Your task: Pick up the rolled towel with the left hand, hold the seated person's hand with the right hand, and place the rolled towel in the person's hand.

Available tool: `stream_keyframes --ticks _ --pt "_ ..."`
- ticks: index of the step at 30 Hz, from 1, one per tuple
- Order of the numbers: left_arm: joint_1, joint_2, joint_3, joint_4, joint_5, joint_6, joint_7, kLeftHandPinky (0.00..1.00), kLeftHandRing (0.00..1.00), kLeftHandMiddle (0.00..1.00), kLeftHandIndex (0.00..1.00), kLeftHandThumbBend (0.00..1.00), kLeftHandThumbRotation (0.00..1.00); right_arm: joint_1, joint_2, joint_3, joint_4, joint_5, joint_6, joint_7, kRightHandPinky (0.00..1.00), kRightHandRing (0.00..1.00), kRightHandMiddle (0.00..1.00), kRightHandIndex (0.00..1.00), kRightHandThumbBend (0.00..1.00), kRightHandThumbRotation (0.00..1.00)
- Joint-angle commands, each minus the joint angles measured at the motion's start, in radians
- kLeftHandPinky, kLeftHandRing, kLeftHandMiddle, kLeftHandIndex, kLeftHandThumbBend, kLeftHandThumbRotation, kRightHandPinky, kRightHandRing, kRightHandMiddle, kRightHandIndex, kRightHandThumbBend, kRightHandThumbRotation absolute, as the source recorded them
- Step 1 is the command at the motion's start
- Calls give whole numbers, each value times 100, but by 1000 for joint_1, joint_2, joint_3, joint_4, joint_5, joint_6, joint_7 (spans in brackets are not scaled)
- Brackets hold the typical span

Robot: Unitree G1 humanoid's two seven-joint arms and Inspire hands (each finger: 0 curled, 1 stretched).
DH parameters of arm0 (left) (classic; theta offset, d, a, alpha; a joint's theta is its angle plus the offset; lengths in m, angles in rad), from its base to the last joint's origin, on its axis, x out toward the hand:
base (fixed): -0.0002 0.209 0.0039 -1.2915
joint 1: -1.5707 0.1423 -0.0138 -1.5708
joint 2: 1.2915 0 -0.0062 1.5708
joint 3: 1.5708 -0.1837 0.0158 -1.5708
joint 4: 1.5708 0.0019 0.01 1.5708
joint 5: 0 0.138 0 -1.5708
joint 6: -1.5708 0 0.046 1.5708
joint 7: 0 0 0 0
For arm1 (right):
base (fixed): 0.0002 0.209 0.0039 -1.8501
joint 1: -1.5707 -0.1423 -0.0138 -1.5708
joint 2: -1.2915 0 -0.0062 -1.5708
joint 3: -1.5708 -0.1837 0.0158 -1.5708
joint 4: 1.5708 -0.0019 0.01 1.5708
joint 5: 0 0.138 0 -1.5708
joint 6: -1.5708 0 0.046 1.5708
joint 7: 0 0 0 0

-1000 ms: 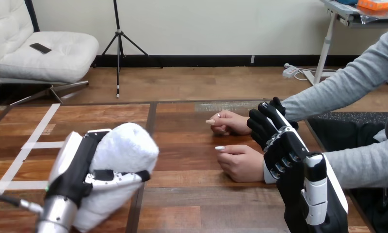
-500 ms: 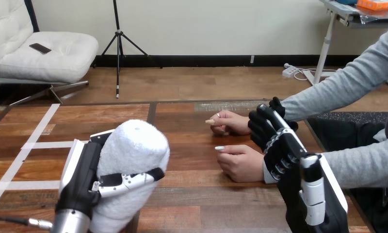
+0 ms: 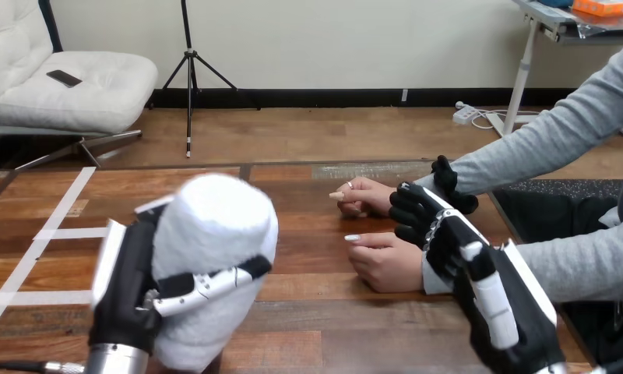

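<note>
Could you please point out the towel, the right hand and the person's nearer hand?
towel (image 3: 215, 222): head view, on its white side.
right hand (image 3: 452, 243): head view, on its black back.
person's nearer hand (image 3: 388, 262): head view, on its back.

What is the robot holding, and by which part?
Its left hand holds the rolled towel around its middle. Whether the right hand grips the person's farther hand cannot be told.
</note>
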Motion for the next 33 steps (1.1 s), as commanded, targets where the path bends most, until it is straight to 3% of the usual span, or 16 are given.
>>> stream_keyframes --ticks 1,15,26,33 --pt "-51 -30 63 -185 -78 -113 -33 22 27 33 38 59 0 -198 -51 -55 79 -41 -41 -9 84 88 88 86 71 100" --pt "-35 -58 68 -193 -102 -142 -97 22 27 32 38 59 0 -311 -106 -81 238 -70 -96 8 78 85 85 83 74 100" --pt "-33 -83 78 -197 -113 -139 -140 21 26 32 37 58 0 -399 -148 -91 370 -128 -167 -14 76 84 84 82 62 97" --pt "-36 -99 88 -194 -108 -131 -157 20 25 31 37 59 0 -443 -168 -92 437 -147 -195 -14 76 84 85 82 63 95"
